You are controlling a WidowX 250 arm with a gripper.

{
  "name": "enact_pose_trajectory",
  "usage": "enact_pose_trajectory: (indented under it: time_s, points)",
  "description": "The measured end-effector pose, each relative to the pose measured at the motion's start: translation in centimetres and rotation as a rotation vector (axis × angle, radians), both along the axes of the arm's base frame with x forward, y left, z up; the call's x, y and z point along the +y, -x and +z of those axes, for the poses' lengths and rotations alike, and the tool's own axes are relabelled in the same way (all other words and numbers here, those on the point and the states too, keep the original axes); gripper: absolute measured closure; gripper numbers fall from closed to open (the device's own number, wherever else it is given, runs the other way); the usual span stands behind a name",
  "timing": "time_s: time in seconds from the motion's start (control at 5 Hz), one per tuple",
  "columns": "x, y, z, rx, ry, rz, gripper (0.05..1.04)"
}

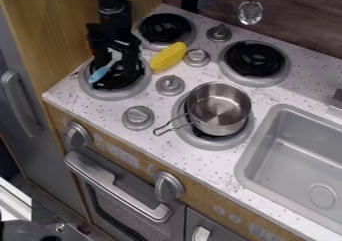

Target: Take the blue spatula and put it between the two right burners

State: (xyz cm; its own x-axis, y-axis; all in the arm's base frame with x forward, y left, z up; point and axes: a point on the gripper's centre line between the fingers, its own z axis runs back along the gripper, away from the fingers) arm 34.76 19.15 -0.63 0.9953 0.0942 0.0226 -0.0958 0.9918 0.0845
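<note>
Moderate indoor light, fairly even; source out of view. Claw very dark, its detail merging into the black coil just beneath. Counter around the claw pale, evenly lit. Right of and below the claw: glints on steel pot. Farther below: soft highlight along oven handle. Well below, to the left: bright white patch

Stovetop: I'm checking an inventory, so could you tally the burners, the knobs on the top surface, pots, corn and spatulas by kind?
Burners: 4
Top knobs: 4
Pot: 1
Yellow corn: 1
Blue spatula: 1
Total: 11
</note>
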Motion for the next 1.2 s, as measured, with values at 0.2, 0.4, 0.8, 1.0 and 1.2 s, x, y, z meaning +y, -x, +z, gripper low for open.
enact_pose_trajectory:
  time_s: [0.2,0.4,0.8,1.0,1.2]
  points:
    - [1.4,0.4,-1.2,0.021,0.024,0.042,0.083]
    - [1.5,0.5,-2.6,0.044,0.061,0.046,0.083]
    - [1.5,-0.3,-3.6,0.061,0.079,0.021,0.388]
    - [1.5,-0.7,-3.6,0.067,0.083,-0.001,0.669]
    - [1.1,-1.4,-3.4,0.077,0.076,-0.033,0.753]
